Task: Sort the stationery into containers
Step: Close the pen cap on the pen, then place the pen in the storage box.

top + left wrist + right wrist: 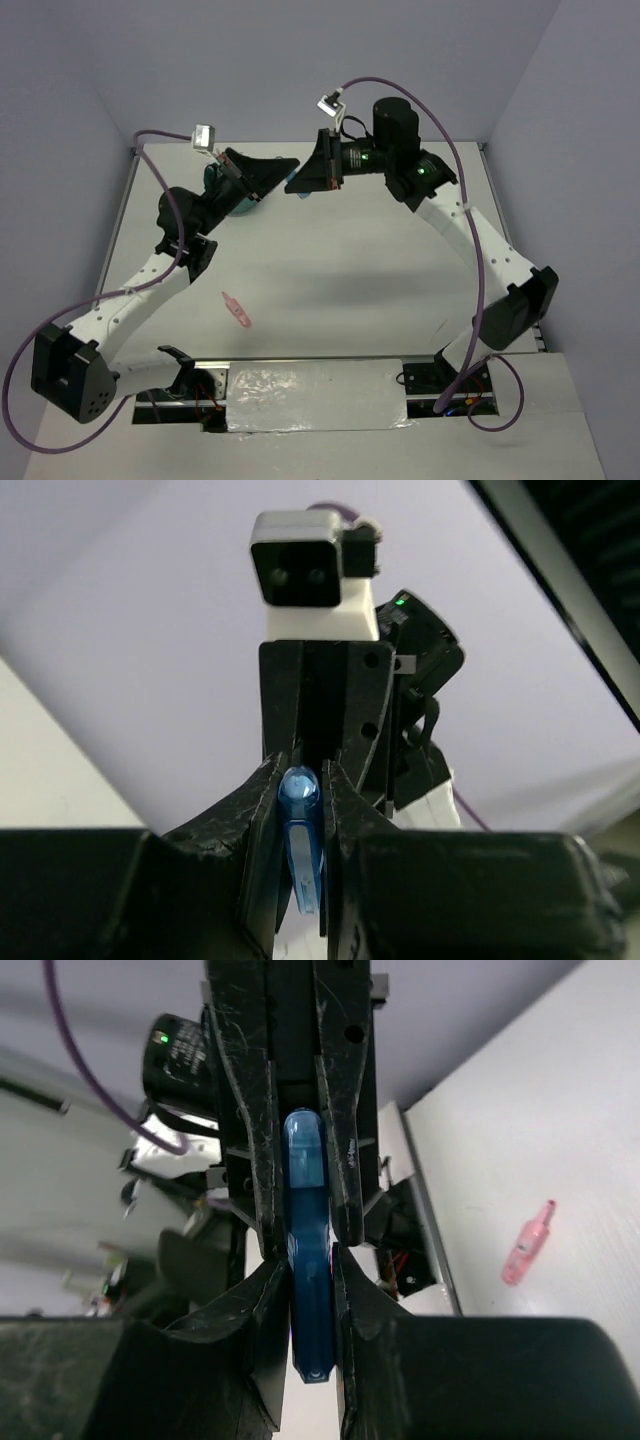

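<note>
Left claw: my left claw [302,810] is clenched on the blue marker [300,825], its two fingers pressing the barrel from either side.
Right claw: my right claw [308,1260] is clenched on the same blue marker, which runs straight up between its fingers in the right wrist view.
Meeting point: the two claws face each other tip to tip over the far part of the desk [330,270], about midway between its left and right edges. Each wrist camera looks straight into the other claw.
Blue marker: it bridges the two claws, one end in each. I see its rounded tip in the left wrist view, and it looks to be held clear of the desk.
Teal organiser: the teal organiser [243,208] is toward the far left corner of the desk. The left arm [185,235] covers most of it, so I cannot tell what its compartments hold.
Pink marker: the pink marker [236,311] lies flat and alone on the desk toward the near edge, left of the middle, well apart from the organiser.
</note>
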